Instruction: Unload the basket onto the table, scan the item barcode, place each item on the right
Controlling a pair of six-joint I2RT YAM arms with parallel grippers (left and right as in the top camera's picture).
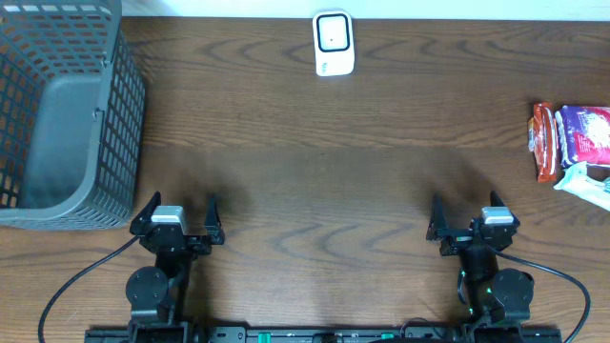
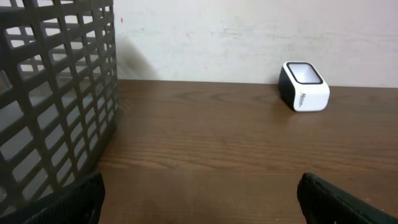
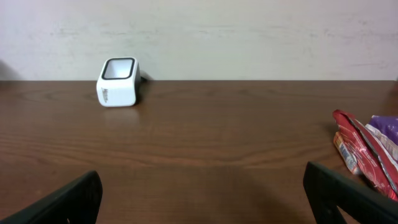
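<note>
Left fingers (image 1: pixel 149 210) apart, right fingers (image 1: pixel 436 217) apart, one white scanner (image 1: pixel 334 43), one grey basket (image 1: pixel 119 124), three snack packets (image 1: pixel 583 133).

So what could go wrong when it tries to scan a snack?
1. The packets overlap at the right, so the open right gripper might pinch two at once or nudge one away.
2. No barcode shows on them, so the wrong side might end up facing the scanner.
3. The scanner is small and sits by the table's far edge, so a bump could shift it.
</note>
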